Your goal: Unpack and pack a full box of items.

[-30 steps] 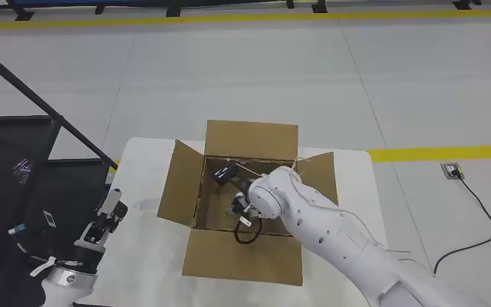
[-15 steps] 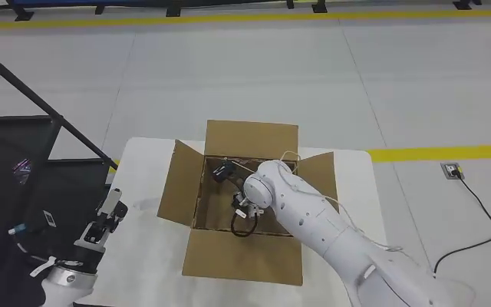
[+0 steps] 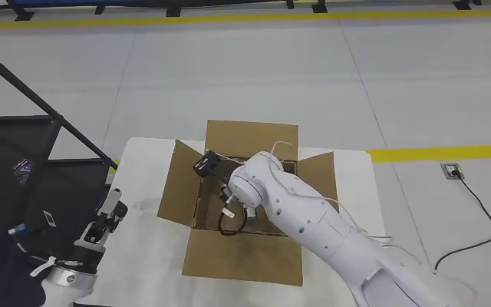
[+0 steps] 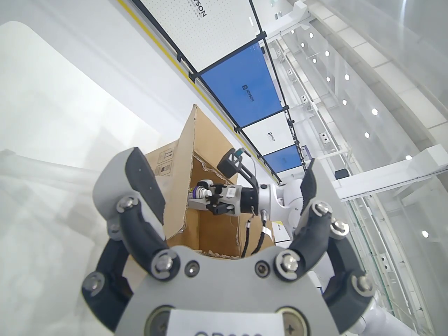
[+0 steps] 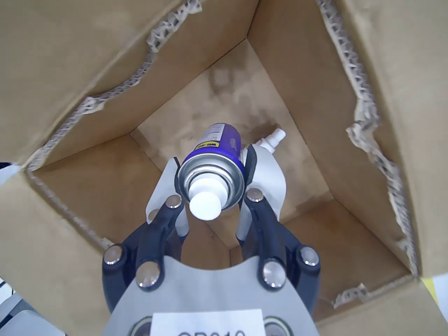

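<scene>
Gripping a purple spray can [image 5: 217,148] in the right gripper [image 5: 213,160], fingers pressed against its sides just under the white cap, which sits low in the centre of the right wrist view. Holding it well above the floor of the cardboard box [image 5: 87,54], can body pointing down into the opening. Seen from the left wrist view, carrying it about level with the rim, right of the raised side flap at mid frame [image 4: 196,192].

Judging by the mostly bare box floor, lifting one of the last items out. Next calls for clearing the rim and the upright flap [image 3: 178,188] before swinging toward the white table [image 3: 146,253].

Just past the can, right of centre in the right wrist view, lying on the floor near a wall: a small white nozzle-topped item [image 5: 271,140], partly hidden by a finger. Worth minding the torn flap edges all round the opening, and the black cable loop [image 3: 228,224] hanging from the wrist inside the box.

Farther off, at lower left of the top view, parked over the table's edge well apart from the box: the left gripper [image 3: 115,201], spread wide and holding nothing.
</scene>
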Available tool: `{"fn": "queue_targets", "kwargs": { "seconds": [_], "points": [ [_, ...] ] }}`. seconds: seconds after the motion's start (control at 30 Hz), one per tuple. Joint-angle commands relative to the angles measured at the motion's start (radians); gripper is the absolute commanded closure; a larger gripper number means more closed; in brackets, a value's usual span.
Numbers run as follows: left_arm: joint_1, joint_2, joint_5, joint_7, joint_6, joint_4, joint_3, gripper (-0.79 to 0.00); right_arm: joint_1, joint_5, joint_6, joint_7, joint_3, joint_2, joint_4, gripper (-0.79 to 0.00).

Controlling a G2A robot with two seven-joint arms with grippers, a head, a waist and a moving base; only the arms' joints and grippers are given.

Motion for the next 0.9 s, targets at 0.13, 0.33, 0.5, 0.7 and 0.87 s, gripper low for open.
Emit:
{"fn": "queue_targets", "kwargs": {
  "seconds": [0.13,0.33,0.5,0.7,0.87],
  "points": [
    [0.000,0.000,0.000,0.000,0.000,0.000,0.000,-0.785,-0.224,-0.277,0.124,0.187,0.172,0.118,-0.509,0.000],
    [0.000,0.000,0.000,0.000,0.000,0.000,0.000,-0.785,-0.551,-0.613,0.199,0.309,0.422,0.208,-0.974,0.000],
    [0.000,0.000,0.000,0.000,0.000,0.000,0.000,-0.785,-0.781,-0.828,0.259,0.332,0.611,0.240,-1.176,0.000],
    [0.000,0.000,0.000,0.000,0.000,0.000,0.000,-0.785,-0.869,-0.837,0.262,0.328,0.737,0.244,-1.163,0.000],
    [0.000,0.000,0.000,0.000,0.000,0.000,0.000,-0.785,-0.846,-0.764,0.240,0.307,0.767,0.238,-1.072,0.000]
  ]
}}
